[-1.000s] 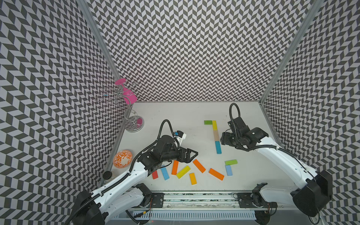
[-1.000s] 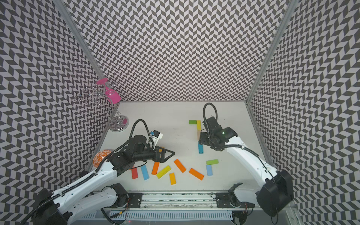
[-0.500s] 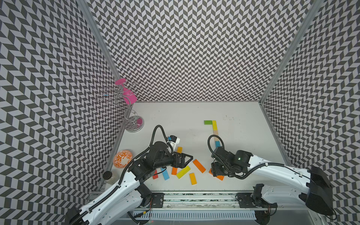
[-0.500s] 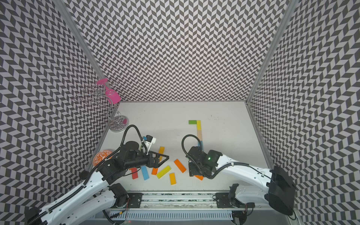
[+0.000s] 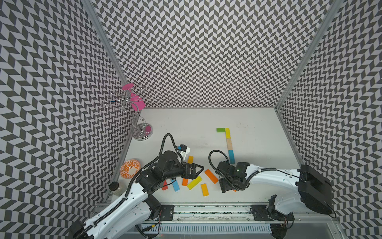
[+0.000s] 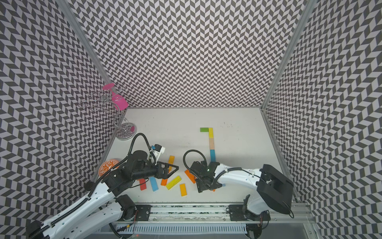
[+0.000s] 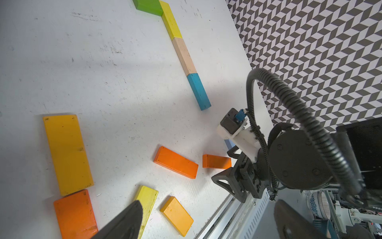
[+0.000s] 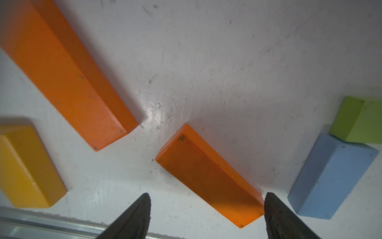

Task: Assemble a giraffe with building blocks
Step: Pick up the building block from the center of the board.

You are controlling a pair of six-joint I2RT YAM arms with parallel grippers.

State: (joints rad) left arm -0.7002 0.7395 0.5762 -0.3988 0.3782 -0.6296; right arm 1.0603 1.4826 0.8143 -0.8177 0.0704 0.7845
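Orange block (image 8: 206,175) nearly hidden under right gripper (image 8: 206,194) in both top views; right wrist view shows it between parted jaws. Left gripper (image 5: 197,172) spread too.

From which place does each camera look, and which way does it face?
Both top views: high above the front rail, facing down toward the back wall; left arm, right arm, table, block row show.
Left wrist: on the left arm, facing across the table at the block row and right arm; own jaw tips at the edge.
Right wrist: close over the table, facing down at an orange block between its open jaws.
Shared: both wrist views show that orange block.
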